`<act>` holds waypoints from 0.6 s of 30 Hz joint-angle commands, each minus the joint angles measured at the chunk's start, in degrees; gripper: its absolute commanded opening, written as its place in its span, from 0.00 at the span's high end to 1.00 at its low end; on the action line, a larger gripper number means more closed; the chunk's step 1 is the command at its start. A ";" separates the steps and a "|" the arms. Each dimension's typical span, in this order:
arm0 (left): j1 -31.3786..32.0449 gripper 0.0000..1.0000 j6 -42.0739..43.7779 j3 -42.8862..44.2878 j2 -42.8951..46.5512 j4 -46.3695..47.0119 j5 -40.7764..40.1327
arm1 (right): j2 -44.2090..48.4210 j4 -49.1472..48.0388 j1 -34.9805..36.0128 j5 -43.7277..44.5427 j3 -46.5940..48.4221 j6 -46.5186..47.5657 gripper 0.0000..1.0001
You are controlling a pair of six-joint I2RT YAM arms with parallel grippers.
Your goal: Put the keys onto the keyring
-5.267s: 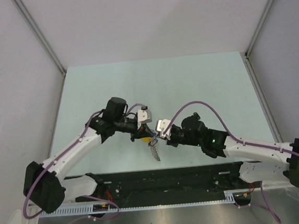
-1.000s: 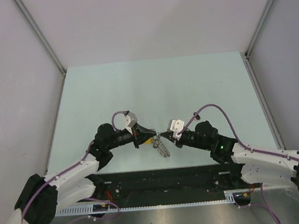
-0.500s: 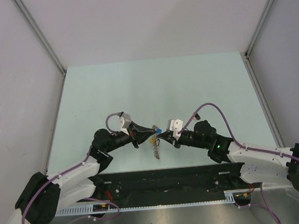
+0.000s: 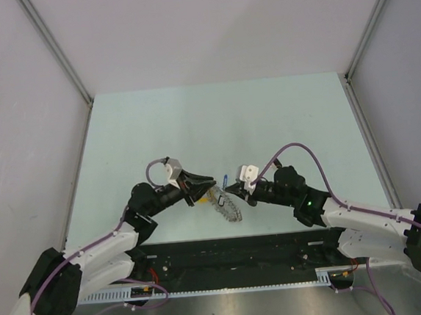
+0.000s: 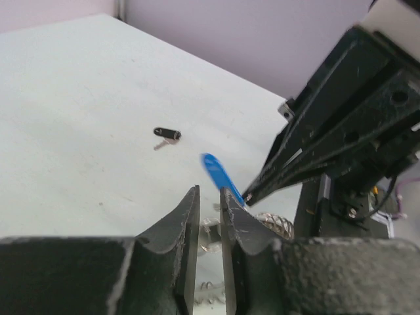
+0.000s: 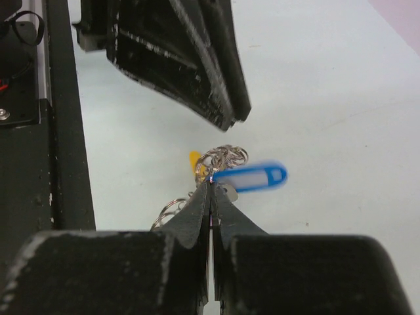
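The right gripper (image 6: 211, 190) is found pressed together on the grey metallic keyring (image 6: 224, 156), which is held above the pale green tabletop (image 5: 79, 98). A blue plastic-headed key (image 6: 252, 177) and what appears to be a yellow-headed key (image 6: 194, 159) hang at it and are judged threaded on, though the joint is too small to confirm. The left gripper (image 5: 209, 200) is seen just beside the keyring, fingers slightly apart with nothing between them, while a small black-headed key (image 5: 167, 134) lies well apart on the tabletop and is judged outstanding.

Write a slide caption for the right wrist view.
Right gripper, jaws shut, pinches the silver keyring with a blurred blue key beside it, yellow key behind; left gripper just beyond.
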State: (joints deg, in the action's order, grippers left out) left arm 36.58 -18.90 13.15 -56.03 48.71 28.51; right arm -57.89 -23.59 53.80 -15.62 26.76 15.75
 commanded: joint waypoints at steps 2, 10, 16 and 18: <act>-0.19 0.72 3.78 3.99 4.25 -5.19 -5.92 | 0.41 1.35 -0.63 -0.73 3.12 0.77 1.00; -0.37 0.27 7.02 10.57 11.99 -25.21 -20.74 | -1.43 3.29 -1.50 0.93 5.49 1.13 1.00; -2.38 0.00 7.66 21.12 14.90 -44.90 -33.93 | -3.81 4.61 -3.70 2.34 8.48 1.13 1.00; -5.09 0.00 6.68 25.69 14.72 -52.87 -35.36 | -5.04 4.61 -4.93 2.17 9.70 0.08 1.00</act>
State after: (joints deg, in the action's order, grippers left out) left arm 35.27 -12.01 30.76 -42.26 12.67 3.22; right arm -61.67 -17.28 50.61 -14.50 31.97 16.51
